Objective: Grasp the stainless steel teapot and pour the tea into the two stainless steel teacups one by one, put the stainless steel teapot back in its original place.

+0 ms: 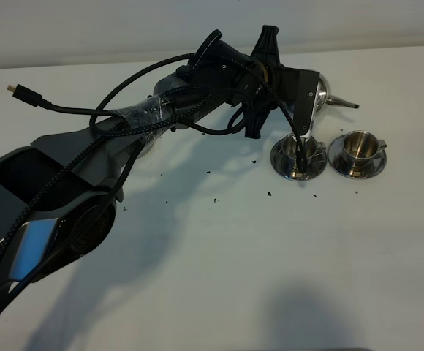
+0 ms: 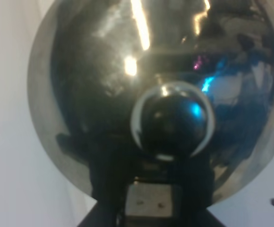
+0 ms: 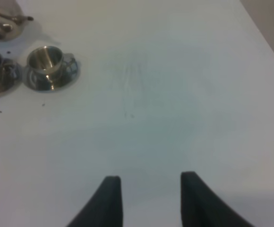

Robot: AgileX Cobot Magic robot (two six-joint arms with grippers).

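Note:
The stainless steel teapot [image 1: 326, 93] is just behind the two teacups, its thin spout pointing right. My left gripper [image 1: 302, 121] is shut at the teapot's handle side, with the handle hidden under the fingers. The left wrist view looks straight down on the teapot's domed lid and knob [image 2: 172, 120]. I cannot tell whether the teapot stands or hangs. The left teacup [image 1: 298, 155] and the right teacup [image 1: 357, 152] stand on their saucers. Far off to the side, my right gripper [image 3: 146, 182] is open and empty. A shiny rounded edge [image 1: 148, 150] under my left arm may be the cupless saucer.
Dark specks [image 1: 213, 199] lie scattered on the white table [image 1: 270, 278] in front of the cups. A black cable with a plug [image 1: 12, 89] sticks out to the back left. My left arm [image 1: 88, 190] crosses the left half of the table.

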